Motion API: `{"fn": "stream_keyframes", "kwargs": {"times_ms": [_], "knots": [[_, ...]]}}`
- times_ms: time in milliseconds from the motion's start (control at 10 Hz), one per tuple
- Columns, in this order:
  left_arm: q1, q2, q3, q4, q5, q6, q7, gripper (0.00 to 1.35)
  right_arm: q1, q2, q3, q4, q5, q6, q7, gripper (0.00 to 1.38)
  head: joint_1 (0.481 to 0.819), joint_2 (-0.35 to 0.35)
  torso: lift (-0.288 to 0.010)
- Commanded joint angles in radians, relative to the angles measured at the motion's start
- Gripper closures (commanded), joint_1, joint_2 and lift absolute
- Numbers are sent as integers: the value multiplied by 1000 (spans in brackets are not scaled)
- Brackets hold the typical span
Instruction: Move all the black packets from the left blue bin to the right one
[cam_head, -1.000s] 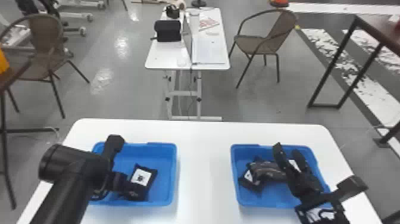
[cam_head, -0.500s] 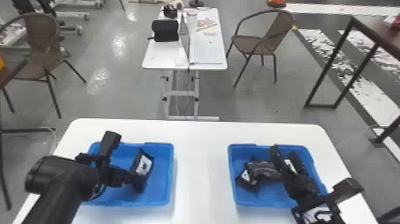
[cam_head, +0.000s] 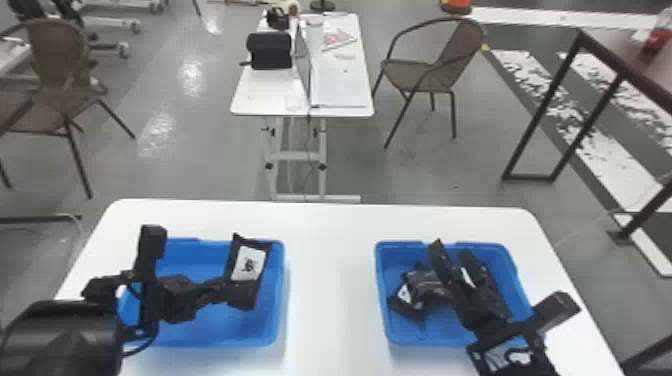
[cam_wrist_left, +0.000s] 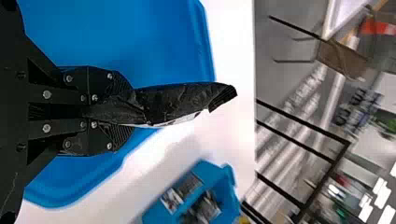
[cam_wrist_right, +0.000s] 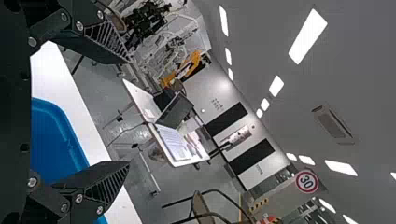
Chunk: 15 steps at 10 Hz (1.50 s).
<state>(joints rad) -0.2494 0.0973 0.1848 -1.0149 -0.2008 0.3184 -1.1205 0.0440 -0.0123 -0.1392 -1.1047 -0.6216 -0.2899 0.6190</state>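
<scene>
1. A black packet (cam_head: 244, 296) is clamped by its side in the left gripper (cam_head: 218, 291), whose fingers are closed together on it. In the head view it appears over the right-hand half of the left blue bin (cam_head: 281, 290).

2. In the head view, this packet shows its broad face, long and tilted, with a white label (cam_head: 248, 264) bearing dark print on the upper part. Its lower part is plain black.

3. The left wrist view gives it nearly edge-on: a dark, shiny, creased skin, puffed along its length and pinched narrow at the fingers. A ridged black strip (cam_wrist_left: 222, 98) crosses its far end, and a thin pale edge runs along one side.

4. More packets (cam_head: 426, 284) lie heaped in the right blue bin (cam_head: 381, 295), toward its left side. They are black and wrinkled, with greyish shine on the upper one; a small white patch (cam_head: 404, 294) marks the one at the left.

5. The right gripper (cam_head: 455, 251) is over the right bin, its fingers spread wide with nothing gripped. A pale strip (cam_head: 467, 276) shows between them in the head view; I cannot tell what it belongs to.

6. Both bins sit apart on the white counter (cam_head: 330, 280).
</scene>
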Motion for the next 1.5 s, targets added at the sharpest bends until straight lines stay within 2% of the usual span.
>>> {"fn": "stream_keyframes", "kwargs": {"times_ms": [0,200,300,500,700,900,1100,1400], "knots": [[33,9,15,-24,147,-122,-88,1156,-9,0,21,-9,0,0,18,268,695,-78,0],[16,12,-5,-21,182,-157,-225,1154,-35,-8,53,-12,-1,12,45,268,695,-80,0],[-4,12,-39,1,208,-165,-268,1156,-47,-12,67,-17,0,31,68,268,695,-79,0],[-91,7,-157,125,296,-170,-349,1156,-85,-24,90,-17,23,57,142,268,695,-85,0],[-176,-21,-212,263,313,-185,-407,1157,-128,-35,124,-11,39,100,222,268,695,-102,0],[-232,-36,-234,360,322,-206,-423,1156,-158,-35,155,5,42,138,292,266,695,-101,0],[-261,-47,-257,401,322,-209,-421,1156,-171,-35,188,5,45,150,312,268,695,-85,0],[-274,-48,-255,406,324,-209,-409,1156,-184,-34,242,5,53,160,361,300,695,-64,0]]}}
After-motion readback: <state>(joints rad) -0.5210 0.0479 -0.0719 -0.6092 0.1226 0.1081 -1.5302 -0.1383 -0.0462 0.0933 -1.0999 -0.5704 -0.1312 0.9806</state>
